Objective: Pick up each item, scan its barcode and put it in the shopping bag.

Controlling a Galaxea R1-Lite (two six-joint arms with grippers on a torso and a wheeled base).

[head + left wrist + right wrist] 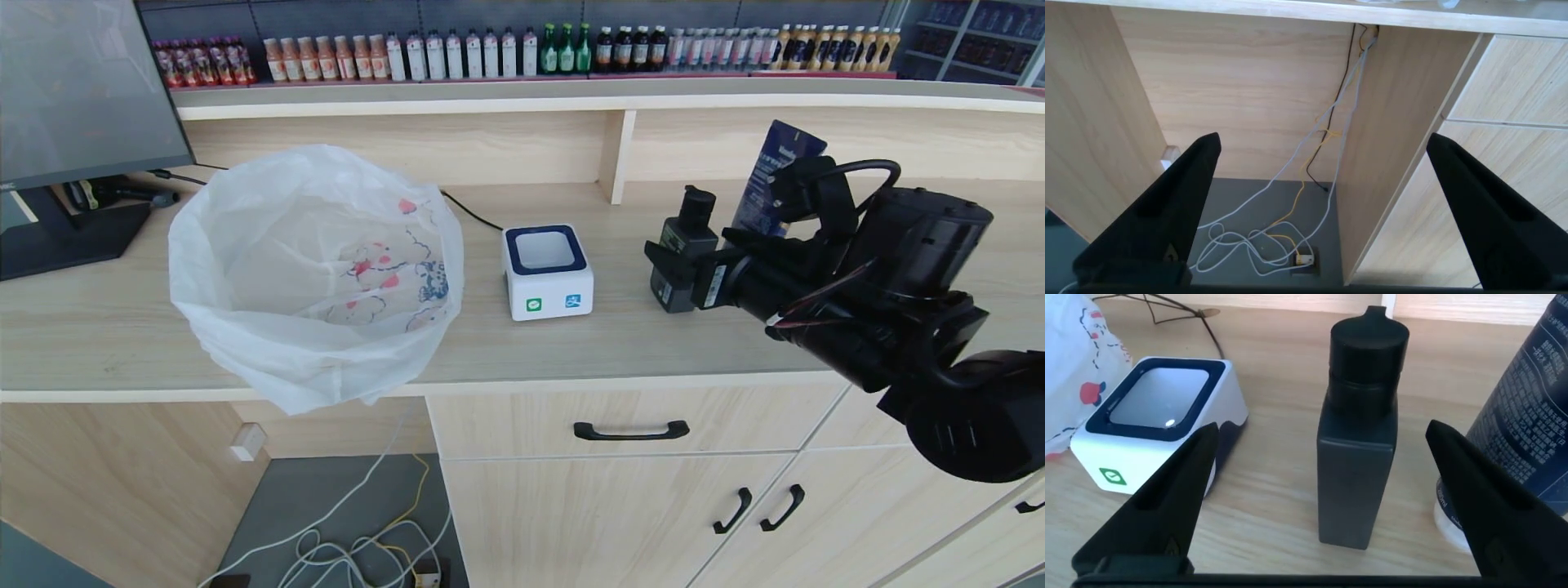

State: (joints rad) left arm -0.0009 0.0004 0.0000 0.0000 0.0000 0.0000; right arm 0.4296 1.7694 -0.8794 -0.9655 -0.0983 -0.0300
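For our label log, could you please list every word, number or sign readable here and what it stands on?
No words or numbers are readable.
Scanner: one green and one blue sign, no legible words.
Blue tube: white print, too small.
Black bottle: label too blurred.
Shopping bag: cartoon drawings, no words.
Shelf bottles: labels too small.

Pale wooden tabletop (pixel 122 327) over drawers (pixel 522 425) with black handles (pixel 630 430); bottles (pixel 522 51) line the far shelf (pixel 571 91), a monitor (pixel 82 82) stands far left, cables (pixel 343 555) trail across grey floor (pixel 282 490).
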